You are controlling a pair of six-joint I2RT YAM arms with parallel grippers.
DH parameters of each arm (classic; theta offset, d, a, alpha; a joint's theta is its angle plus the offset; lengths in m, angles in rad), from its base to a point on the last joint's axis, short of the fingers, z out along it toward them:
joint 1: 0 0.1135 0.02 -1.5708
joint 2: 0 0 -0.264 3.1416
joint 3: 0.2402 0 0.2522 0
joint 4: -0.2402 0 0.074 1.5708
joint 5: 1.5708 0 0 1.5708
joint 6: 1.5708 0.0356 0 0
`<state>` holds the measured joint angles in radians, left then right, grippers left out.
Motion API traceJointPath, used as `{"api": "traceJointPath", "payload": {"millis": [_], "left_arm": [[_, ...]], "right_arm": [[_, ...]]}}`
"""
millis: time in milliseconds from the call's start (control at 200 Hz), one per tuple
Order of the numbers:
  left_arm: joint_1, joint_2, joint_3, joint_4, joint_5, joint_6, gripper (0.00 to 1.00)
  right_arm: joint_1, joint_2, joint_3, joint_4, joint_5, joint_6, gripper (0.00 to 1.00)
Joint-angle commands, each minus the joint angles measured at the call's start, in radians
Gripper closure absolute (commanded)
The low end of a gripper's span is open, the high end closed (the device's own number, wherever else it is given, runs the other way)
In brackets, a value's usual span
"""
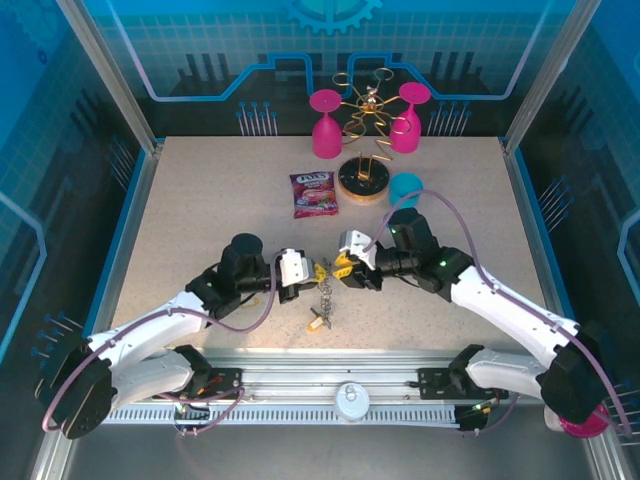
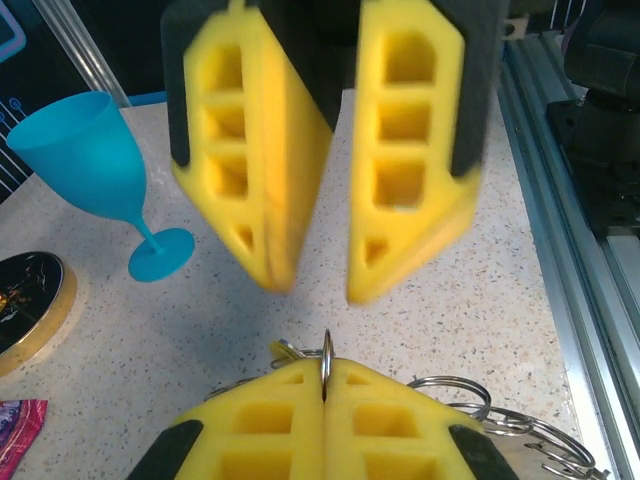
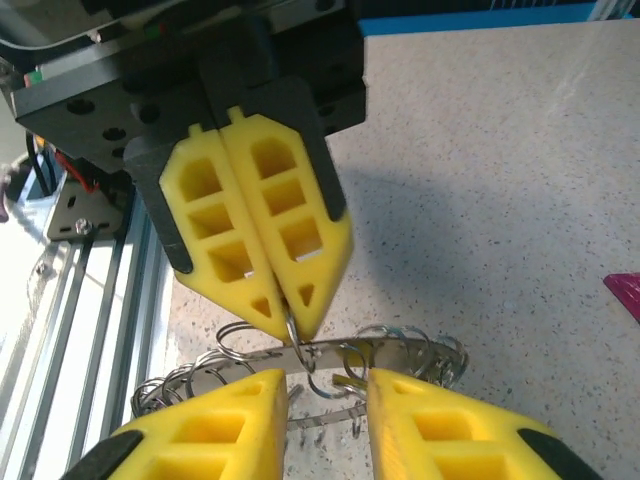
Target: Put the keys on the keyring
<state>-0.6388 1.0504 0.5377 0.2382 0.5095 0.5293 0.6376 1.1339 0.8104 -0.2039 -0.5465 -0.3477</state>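
The grey metal keyring (image 1: 325, 290) hangs between both grippers just above the table. Its flat band (image 3: 385, 350) carries small wire loops (image 2: 470, 395). My left gripper (image 2: 325, 368) is shut on one thin wire loop of the keyring, held edge-on between the yellow pads; it appears from the front as the left gripper (image 3: 290, 305). Facing it, my right gripper (image 3: 328, 385) is open, its fingers (image 3: 215, 430) just short of the band. One key with a yellowish head (image 1: 318, 322) dangles below the keyring, near the table. Other keys are hidden.
A blue goblet (image 2: 85, 160) stands upright at the back, beside the round wooden base (image 1: 362, 183) of a wire rack with two pink goblets (image 1: 326, 125). A candy packet (image 1: 313, 193) lies mid-table. The aluminium rail (image 1: 350, 385) runs along the near edge.
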Motion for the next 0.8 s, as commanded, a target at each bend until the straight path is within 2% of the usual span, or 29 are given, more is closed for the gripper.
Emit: {"api": "traceJointPath", "payload": {"millis": [0, 320, 555, 645, 795], "left_arm": [[-0.003, -0.027, -0.03, 0.156, 0.049, -0.047, 1.0], [-0.003, -0.029, -0.048, 0.199, 0.079, -0.078, 1.0], [-0.003, -0.027, -0.048, 0.212, 0.099, -0.096, 1.0], [-0.004, -0.026, -0.048, 0.224, 0.1, -0.105, 1.0], [-0.004, -0.021, -0.049, 0.255, 0.103, -0.128, 1.0]], "right_arm": [[-0.011, -0.014, -0.059, 0.104, -0.079, 0.059, 0.71], [-0.011, 0.002, -0.094, 0.151, -0.073, 0.055, 0.7], [-0.005, 0.005, -0.109, 0.182, -0.008, 0.026, 0.68], [0.005, 0.01, -0.108, 0.176, -0.026, 0.007, 0.75], [0.034, 0.029, -0.106, 0.181, -0.067, -0.001, 0.79]]}}
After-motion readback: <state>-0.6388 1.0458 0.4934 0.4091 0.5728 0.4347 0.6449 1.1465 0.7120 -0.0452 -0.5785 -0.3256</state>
